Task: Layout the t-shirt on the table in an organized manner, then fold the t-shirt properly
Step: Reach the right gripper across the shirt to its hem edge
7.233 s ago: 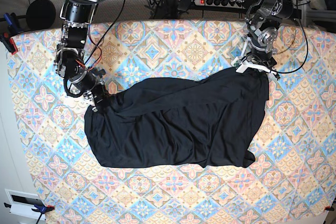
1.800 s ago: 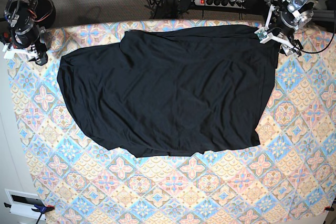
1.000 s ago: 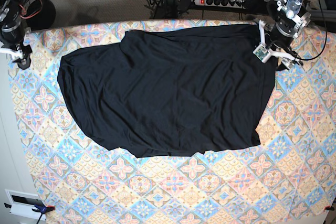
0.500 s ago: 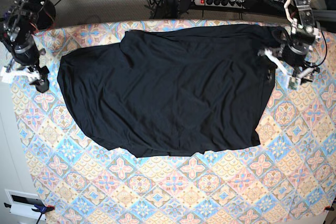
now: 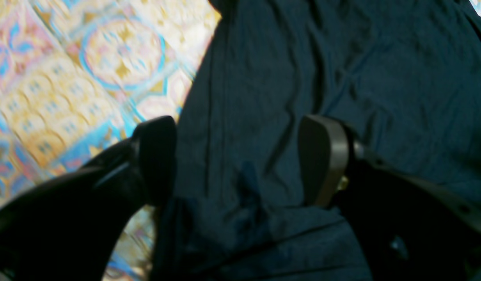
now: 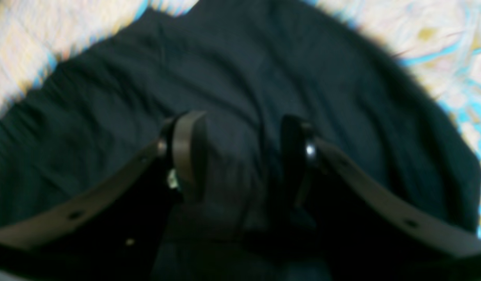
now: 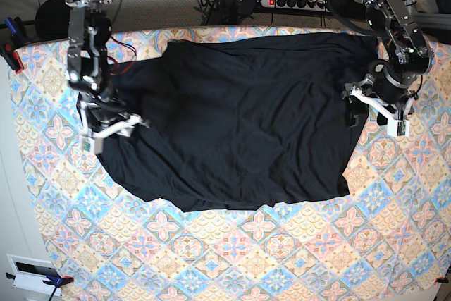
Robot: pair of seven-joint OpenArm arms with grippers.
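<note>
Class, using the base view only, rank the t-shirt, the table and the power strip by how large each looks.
1. The table, which fills most of the view.
2. The t-shirt, spread over its middle.
3. The power strip, a small bar at the left edge.

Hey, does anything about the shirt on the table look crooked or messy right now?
Yes. The t-shirt lies spread but askew on the table: in the base view its near hem slants and curves, the far edge is folded over, and no sleeves are laid out clearly.
</note>
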